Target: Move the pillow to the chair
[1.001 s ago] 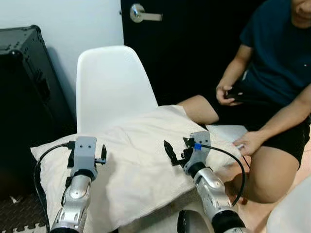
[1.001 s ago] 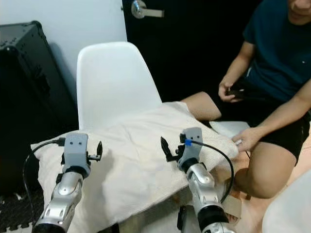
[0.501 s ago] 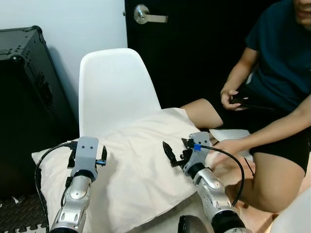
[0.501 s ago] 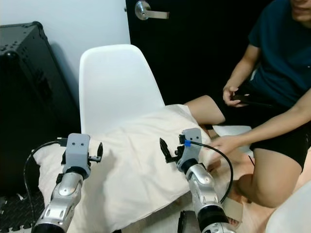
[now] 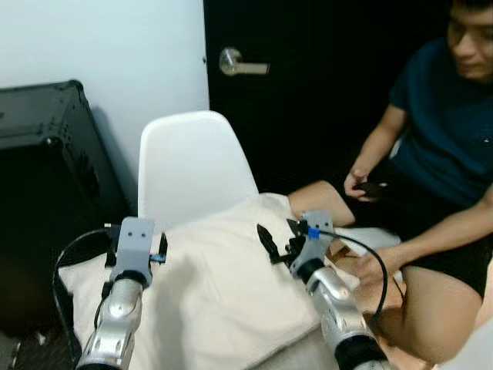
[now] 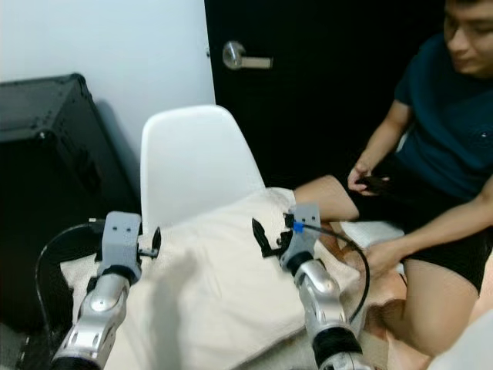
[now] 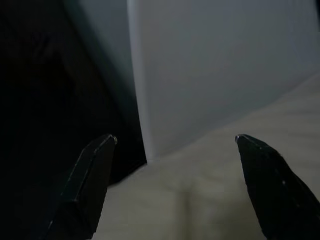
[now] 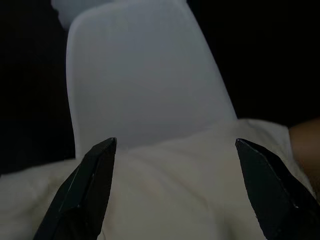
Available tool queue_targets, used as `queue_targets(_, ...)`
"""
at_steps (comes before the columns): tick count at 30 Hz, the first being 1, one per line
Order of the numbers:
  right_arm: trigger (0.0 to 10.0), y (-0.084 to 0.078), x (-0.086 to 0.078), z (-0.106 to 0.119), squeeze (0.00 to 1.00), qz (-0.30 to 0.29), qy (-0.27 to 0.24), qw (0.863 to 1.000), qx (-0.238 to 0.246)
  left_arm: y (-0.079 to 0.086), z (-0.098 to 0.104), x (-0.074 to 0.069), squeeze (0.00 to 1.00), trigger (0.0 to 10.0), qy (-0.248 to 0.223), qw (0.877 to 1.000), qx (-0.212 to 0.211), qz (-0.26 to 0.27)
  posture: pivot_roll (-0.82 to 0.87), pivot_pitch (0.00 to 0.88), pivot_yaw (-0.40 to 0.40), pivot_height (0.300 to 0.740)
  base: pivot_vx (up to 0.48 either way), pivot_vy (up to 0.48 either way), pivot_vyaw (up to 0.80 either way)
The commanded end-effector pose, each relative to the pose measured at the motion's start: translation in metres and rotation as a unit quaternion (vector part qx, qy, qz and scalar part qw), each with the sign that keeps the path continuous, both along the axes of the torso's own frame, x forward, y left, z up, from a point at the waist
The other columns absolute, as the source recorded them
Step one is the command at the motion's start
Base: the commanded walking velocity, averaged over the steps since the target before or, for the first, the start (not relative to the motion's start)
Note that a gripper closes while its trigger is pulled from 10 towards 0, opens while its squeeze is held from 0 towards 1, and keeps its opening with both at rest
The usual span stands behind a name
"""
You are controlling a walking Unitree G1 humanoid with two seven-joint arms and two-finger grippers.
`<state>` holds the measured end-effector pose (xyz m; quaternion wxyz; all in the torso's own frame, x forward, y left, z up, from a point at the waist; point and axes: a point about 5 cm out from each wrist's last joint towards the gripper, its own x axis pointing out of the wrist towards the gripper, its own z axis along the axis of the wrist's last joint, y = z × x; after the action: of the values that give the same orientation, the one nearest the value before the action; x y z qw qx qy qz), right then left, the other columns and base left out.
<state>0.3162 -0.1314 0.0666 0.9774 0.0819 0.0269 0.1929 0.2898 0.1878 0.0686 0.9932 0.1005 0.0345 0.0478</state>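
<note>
The cream pillow (image 5: pixel 223 285) lies on the white chair (image 5: pixel 189 166) seat; left gripper (image 7: pixel 172 142) at 9 o'clock and right gripper (image 8: pixel 175 145) at 3 o'clock hover above it, jaws spread wide, holding nothing.

A home room: a black door with a silver lever handle (image 5: pixel 243 64) at twelve o'clock, a moulded white plastic chair (image 5: pixel 191 167) before it.

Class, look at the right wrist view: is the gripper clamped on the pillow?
No: the right gripper is open, its fingers spread wide above the cream pillow.
</note>
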Motion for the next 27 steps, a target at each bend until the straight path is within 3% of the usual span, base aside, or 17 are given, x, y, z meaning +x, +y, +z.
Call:
queue_targets(1, 10.0, -0.002, -0.002, -0.004, 0.00, -0.005, 0.006, 1.000, 0.007, 0.002, -0.009, -0.002, 0.00, 10.0, 0.033, 0.999, 0.009, 0.001, 0.03, 0.031, -0.032, 0.740, 0.000, 0.000, 0.00)
queue_targets(5, 10.0, -0.005, -0.002, -0.006, 0.00, -0.015, 0.011, 1.000, 0.006, 0.008, -0.017, -0.003, 0.00, 10.0, 0.056, 0.998, 0.015, 0.018, 0.01, 0.025, -0.024, 0.740, 0.000, 0.000, 0.00)
queue_targets(15, 10.0, -0.017, -0.003, -0.007, 0.00, -0.030, 0.008, 1.000, 0.004, 0.010, -0.012, 0.005, 0.00, 10.0, 0.047, 0.998, 0.016, 0.027, 0.01, 0.017, -0.029, 0.740, 0.000, 0.000, 0.00)
queue_targets(23, 10.0, -0.021, -0.005, -0.023, 0.00, -0.045, 0.063, 0.997, -0.012, 0.000, -0.020, 0.007, 0.00, 10.0, 0.075, 0.997, -0.006, 0.011, 0.00, 0.016, -0.025, 0.740, 0.000, 0.000, 0.00)
queue_targets(27, 10.0, -0.024, -0.012, -0.039, 0.00, -0.062, 0.105, 0.992, -0.041, 0.004, -0.031, 0.005, 0.00, 10.0, 0.098, 0.993, -0.048, 0.036, -0.01, 0.022, -0.023, 0.740, 0.000, 0.000, 0.00)
